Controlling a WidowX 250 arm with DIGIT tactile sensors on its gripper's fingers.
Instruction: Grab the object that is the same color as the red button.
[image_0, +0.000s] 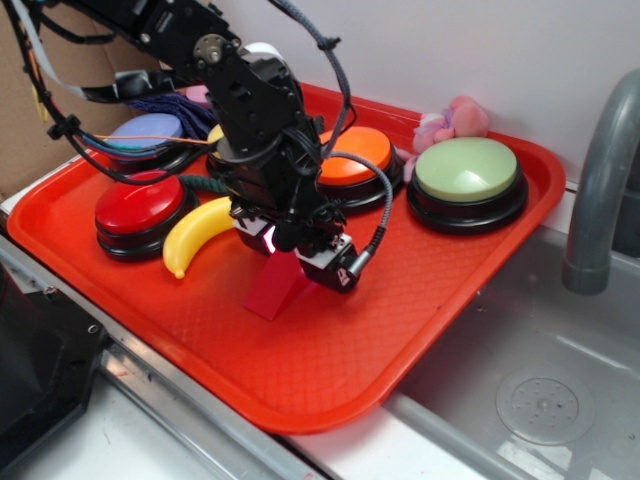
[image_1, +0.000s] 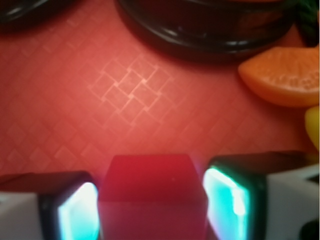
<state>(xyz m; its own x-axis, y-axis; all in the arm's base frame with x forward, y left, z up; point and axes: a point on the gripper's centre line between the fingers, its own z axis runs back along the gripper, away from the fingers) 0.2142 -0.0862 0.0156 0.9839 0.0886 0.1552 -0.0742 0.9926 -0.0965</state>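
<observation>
The gripper (image_1: 152, 205) straddles the small matte red wedge block (image_1: 152, 192), fingers (image_1: 75, 212) apart either side; next, close and lift.

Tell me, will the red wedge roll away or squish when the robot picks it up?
Probably neither. The wedge has flat faces and straight edges, so it should sit still, not roll. It looks solid and matte, so likely stiff and not very slippery. Its sloped top might let it tip if squeezed unevenly; the tool has pads on both sides, whether touching is unclear.

Wedge (image_0: 277, 287) on tray (image_0: 330, 350) (banana (image_0: 197, 233) beside).
</observation>
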